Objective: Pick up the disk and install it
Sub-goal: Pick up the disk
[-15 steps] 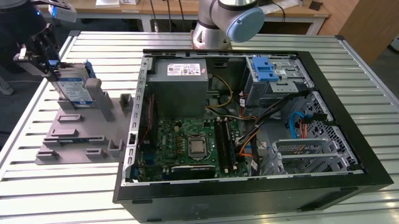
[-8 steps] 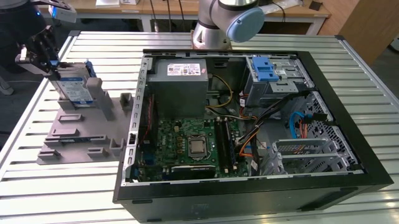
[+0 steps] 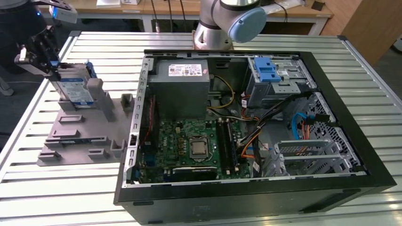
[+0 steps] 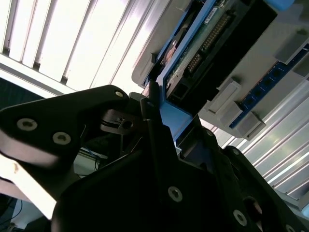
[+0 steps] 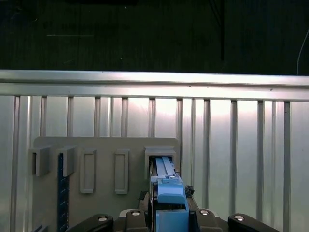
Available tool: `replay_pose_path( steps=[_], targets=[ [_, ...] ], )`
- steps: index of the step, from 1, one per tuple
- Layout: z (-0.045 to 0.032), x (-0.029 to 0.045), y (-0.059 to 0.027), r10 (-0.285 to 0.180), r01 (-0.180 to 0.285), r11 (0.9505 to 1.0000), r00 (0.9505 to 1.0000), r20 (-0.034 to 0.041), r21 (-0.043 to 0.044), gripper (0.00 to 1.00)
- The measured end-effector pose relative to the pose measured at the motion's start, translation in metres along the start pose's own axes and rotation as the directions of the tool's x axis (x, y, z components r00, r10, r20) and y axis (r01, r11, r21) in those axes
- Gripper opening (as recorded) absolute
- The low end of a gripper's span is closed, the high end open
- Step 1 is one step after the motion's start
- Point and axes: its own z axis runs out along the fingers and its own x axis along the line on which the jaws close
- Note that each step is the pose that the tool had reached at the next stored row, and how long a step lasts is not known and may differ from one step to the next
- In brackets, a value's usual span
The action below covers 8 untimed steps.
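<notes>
One arm [image 3: 242, 22] reaching to grey fixture [image 3: 78, 136], jaws gripping upright disk [image 3: 75, 89]

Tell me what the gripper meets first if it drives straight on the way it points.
The disk, standing in the grey holder: the gripper points down at its top edge, seemingly in contact with it.

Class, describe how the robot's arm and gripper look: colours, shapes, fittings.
The arm is a silver-grey tube with a round light-blue joint cap. The gripper is matte black and blocky. In the second wrist view it is built of angular plates dotted with small silver screw heads.
</notes>
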Motion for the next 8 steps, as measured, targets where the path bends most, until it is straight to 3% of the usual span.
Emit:
replay_pose_path(
  steps=[8],
  targets=[
    [-0.0027, 0.0000, 0.0001, 0.002, -0.002, 1.0000, 1.0000, 0.0001, 0.0000, 0.37]
  ],
)
